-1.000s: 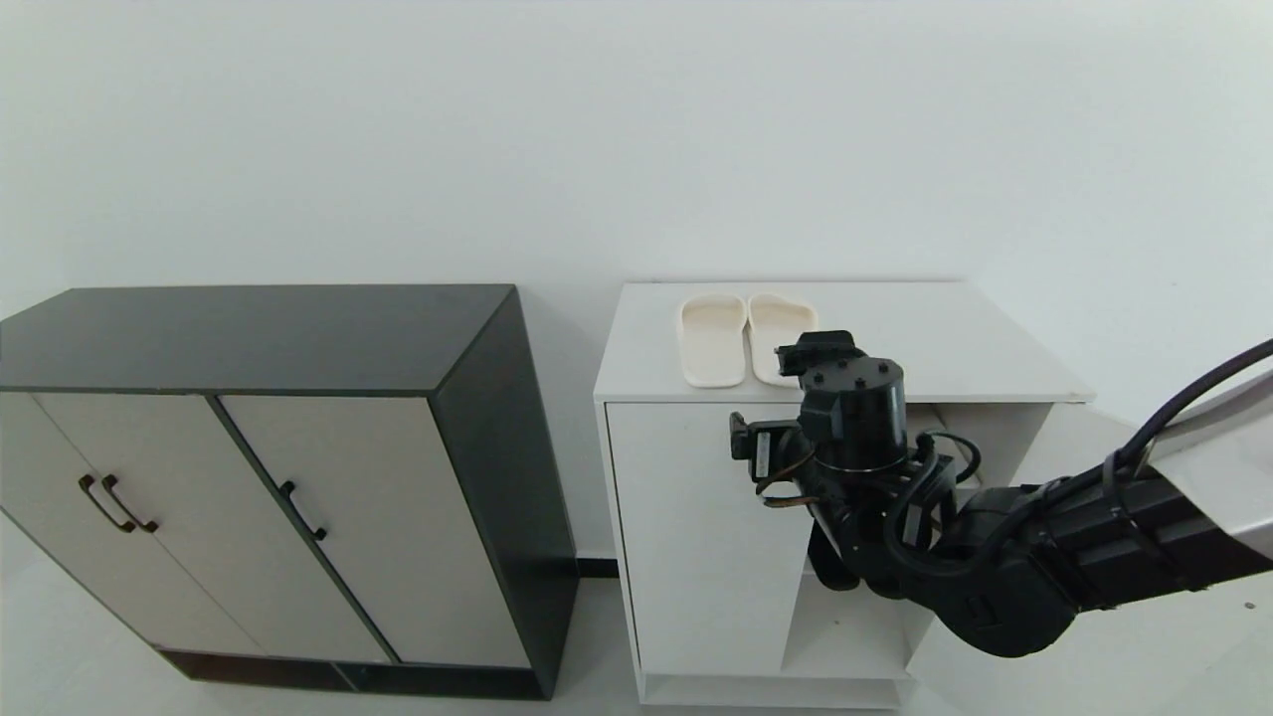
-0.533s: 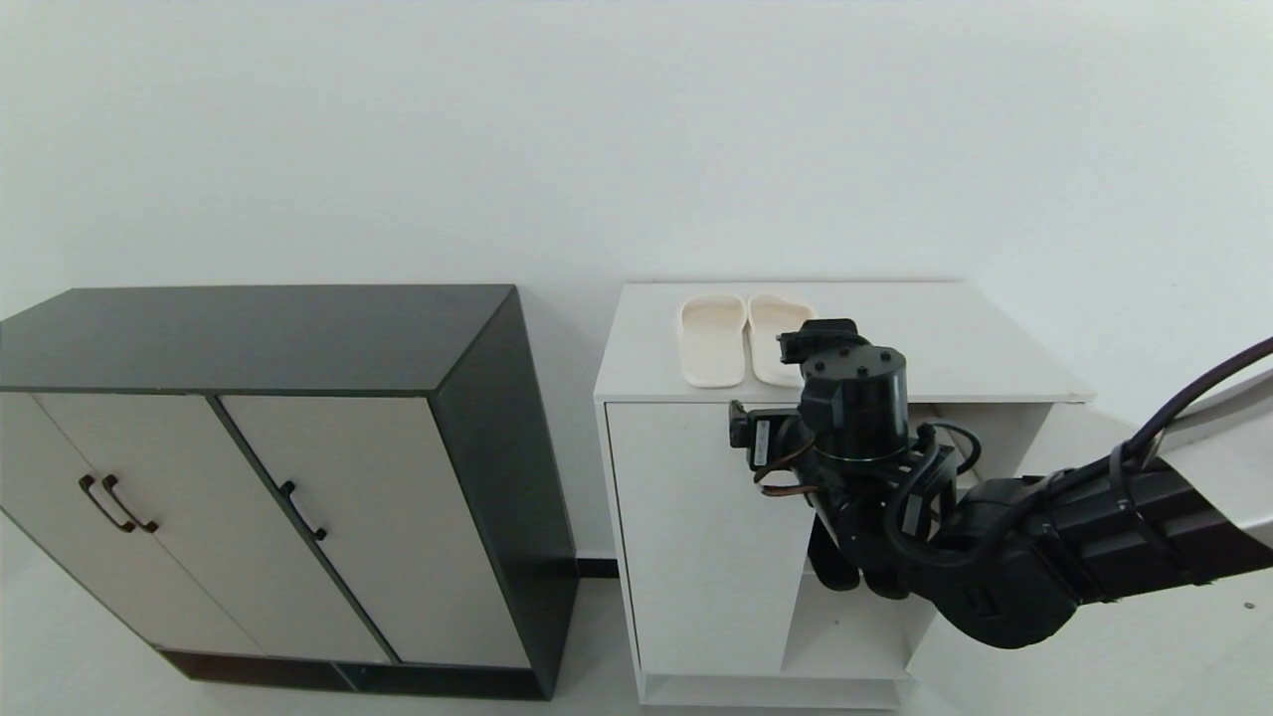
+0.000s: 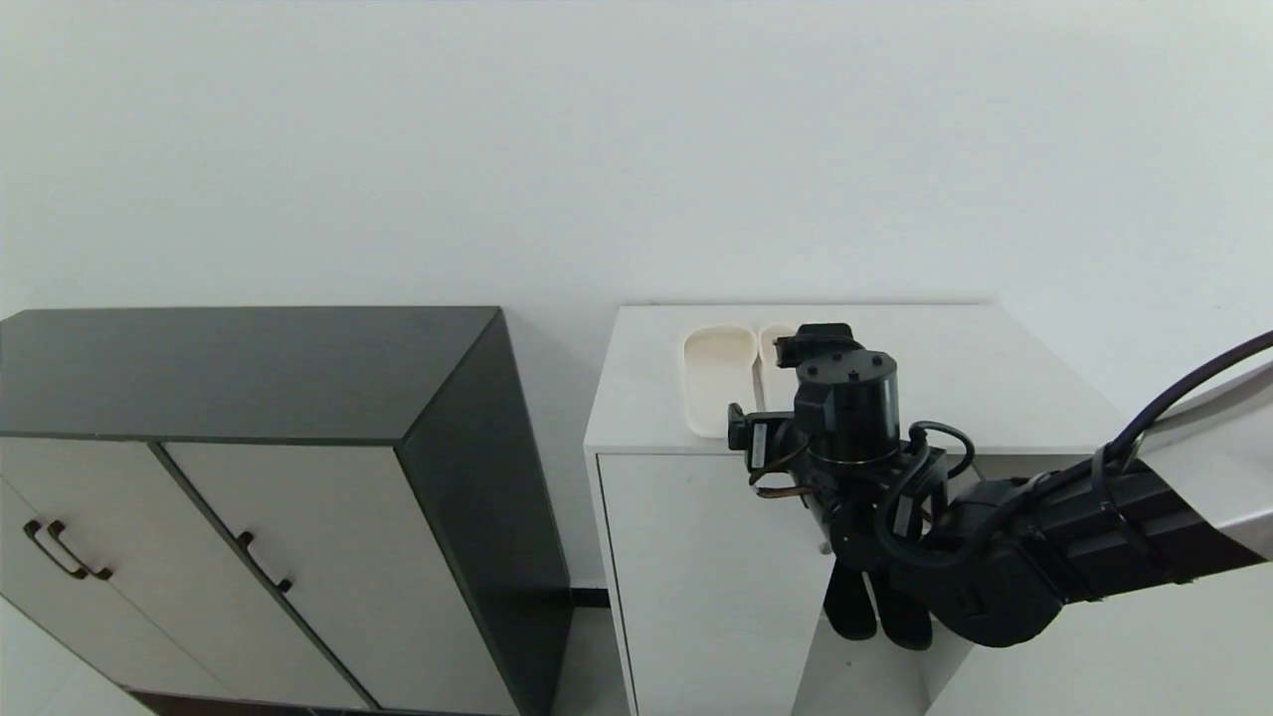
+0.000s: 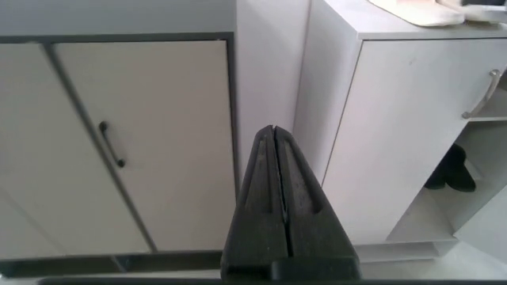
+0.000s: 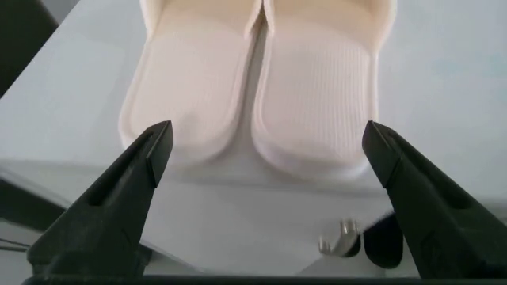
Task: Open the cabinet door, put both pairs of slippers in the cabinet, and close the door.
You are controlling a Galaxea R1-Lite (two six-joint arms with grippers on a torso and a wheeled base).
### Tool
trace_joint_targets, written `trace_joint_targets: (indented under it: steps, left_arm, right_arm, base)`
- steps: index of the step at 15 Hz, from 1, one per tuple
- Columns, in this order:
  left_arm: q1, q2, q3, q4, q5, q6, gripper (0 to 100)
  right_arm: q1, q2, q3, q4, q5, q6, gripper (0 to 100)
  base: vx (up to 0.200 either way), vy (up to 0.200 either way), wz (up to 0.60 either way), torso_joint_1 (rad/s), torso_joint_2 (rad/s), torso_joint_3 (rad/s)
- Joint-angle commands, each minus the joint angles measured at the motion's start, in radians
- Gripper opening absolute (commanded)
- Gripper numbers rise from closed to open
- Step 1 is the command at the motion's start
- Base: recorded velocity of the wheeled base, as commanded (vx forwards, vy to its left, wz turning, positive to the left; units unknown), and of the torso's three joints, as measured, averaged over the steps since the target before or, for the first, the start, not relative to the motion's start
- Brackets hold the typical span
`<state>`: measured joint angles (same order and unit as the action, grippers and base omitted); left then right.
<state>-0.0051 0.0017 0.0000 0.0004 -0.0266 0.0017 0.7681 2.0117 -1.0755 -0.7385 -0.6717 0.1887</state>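
A cream pair of slippers [image 3: 721,373] [image 5: 261,87] lies on top of the white cabinet [image 3: 636,398], near its front edge. My right gripper [image 5: 265,198] hovers open just in front of and above their near ends, one finger out to each side of the pair. A black pair of slippers [image 3: 875,612] [image 4: 451,170] stands inside the cabinet's open right compartment. The white left door [image 3: 706,567] [image 4: 404,134] is shut, its metal handle [image 4: 478,93] at its edge. My left gripper [image 4: 274,134] is shut and empty, low in front of the gap between the two cabinets.
A dark cabinet [image 3: 249,368] with pale doors [image 4: 142,158] and dark handles stands left of the white one, a narrow gap between them. A white wall [image 3: 636,149] runs behind both. The right half of the white cabinet's top [image 3: 975,378] is bare.
The head camera has shifted, so both cabinets sit lower in the picture. My right arm has moved level, closer to the cream slippers.
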Motion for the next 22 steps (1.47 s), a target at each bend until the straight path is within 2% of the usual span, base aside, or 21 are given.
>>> trace_joint_targets:
  steps: [1, 3, 6, 14, 22]
  left_arm:
    - [0.001, 0.000, 0.000, 0.000, 0.001, 0.000, 0]
    - [0.001, 0.000, 0.000, 0.000, 0.001, 0.000, 0]
    - [0.001, 0.000, 0.000, 0.000, 0.001, 0.000, 0]
    - [0.001, 0.000, 0.000, 0.000, 0.001, 0.000, 0]
    - [0.001, 0.000, 0.000, 0.000, 0.001, 0.000, 0]
  right_arm:
    - [0.002, 0.004, -0.017, 0.001, 0.000, -0.003, 100]
    - [0.000, 0.007, -0.070, 0.021, 0.000, -0.009, 100]
    - [0.002, 0.010, -0.147, 0.149, 0.001, -0.011, 100]
    - [-0.006, 0.101, -0.245, 0.162, 0.001, -0.012, 100]
    - [-0.092, 0.208, -0.403, 0.195, 0.009, -0.023, 100]
  base:
    - [0.200, 0.000, 0.00, -0.002, 0.00, 0.002]
    - [0.100, 0.000, 0.00, 0.001, 0.00, -0.001]
    - [0.000, 0.000, 0.00, 0.000, 0.00, 0.000]
    - [0.000, 0.000, 0.00, 0.000, 0.00, 0.000]
    - [0.000, 0.000, 0.00, 0.000, 0.00, 0.000]
